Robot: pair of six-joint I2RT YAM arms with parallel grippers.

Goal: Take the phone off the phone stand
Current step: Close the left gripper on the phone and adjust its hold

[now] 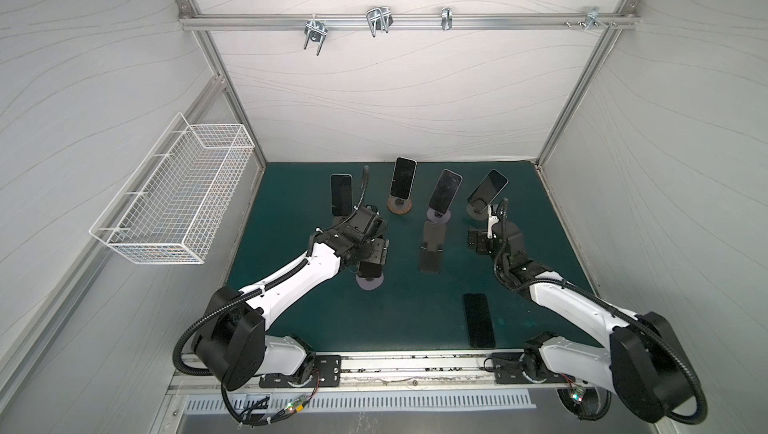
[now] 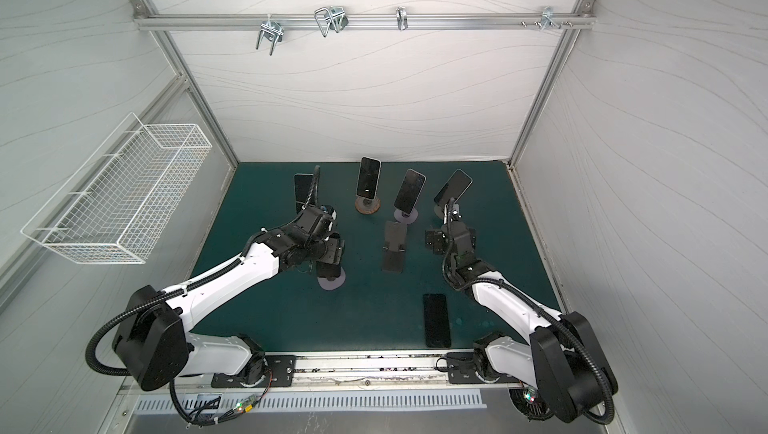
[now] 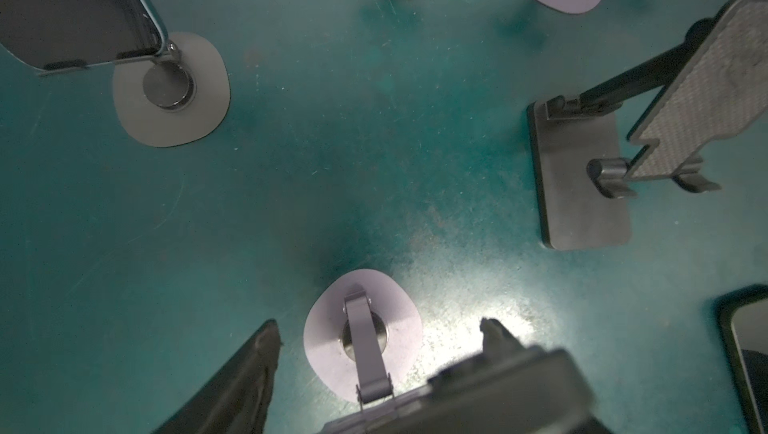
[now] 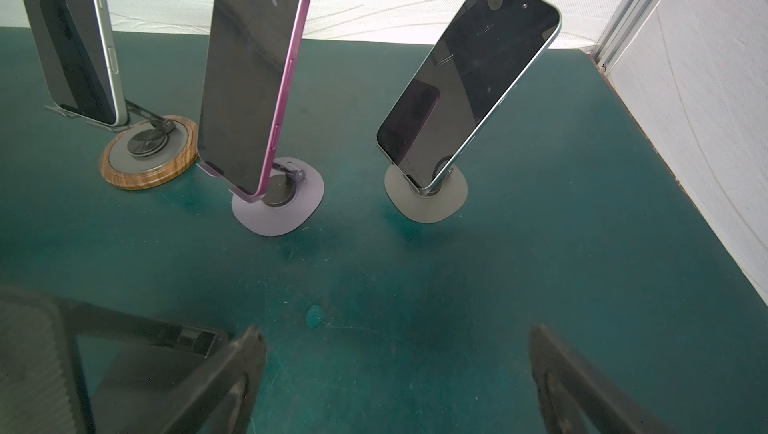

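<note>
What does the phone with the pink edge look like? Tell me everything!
The pink-edged phone is a slim slab with rounded corners, a dark, unlit glass screen with a few specks near the top, and a shiny pink metal-looking frame with side buttons. It stands on end, tilted back, its bottom edge resting on a stand with a lilac base, in the back row on the green mat.

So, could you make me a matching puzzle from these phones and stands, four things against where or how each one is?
1 pink-edged phone
2 phone at the front
3 black folding stand
4 wood-rimmed stand

A lies flat on the mat
B holds no phone
C sits on a lilac base
D carries a silver-edged phone

Pairs: 1-C, 2-A, 3-B, 4-D
</note>
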